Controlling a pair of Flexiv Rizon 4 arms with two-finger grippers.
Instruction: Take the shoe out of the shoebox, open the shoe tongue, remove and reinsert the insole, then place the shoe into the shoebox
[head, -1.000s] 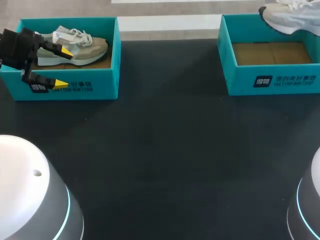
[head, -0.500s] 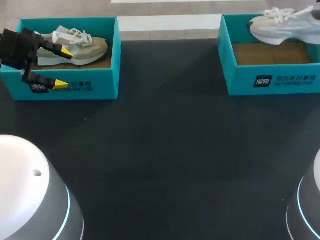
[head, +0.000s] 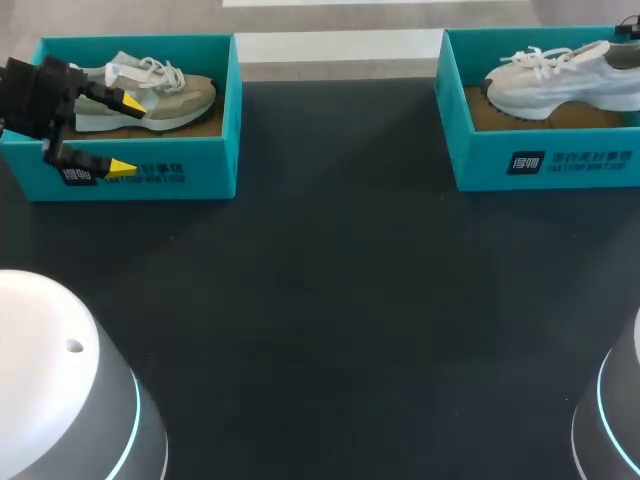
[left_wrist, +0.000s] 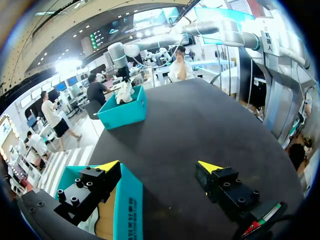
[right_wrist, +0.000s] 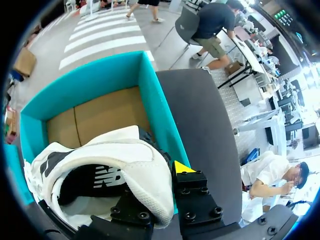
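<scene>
Currently right gripper (right_wrist: 158, 186) clamps white shoe (right_wrist: 102, 162) heel within right shoebox (right_wrist: 156, 102); left gripper (left_wrist: 157, 166) spread wide, hovering above left shoebox (left_wrist: 128, 206)

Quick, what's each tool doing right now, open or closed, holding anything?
Left tool: open, holding nothing, hovering above the left shoebox.
Right tool: closed on the white shoe, at its heel.

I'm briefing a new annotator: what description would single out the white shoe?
Two teal shoeboxes stand at the far edge of the black table. Inside the right shoebox is the white shoe, toe pointing left. The left shoebox holds a beige and grey shoe.
</scene>
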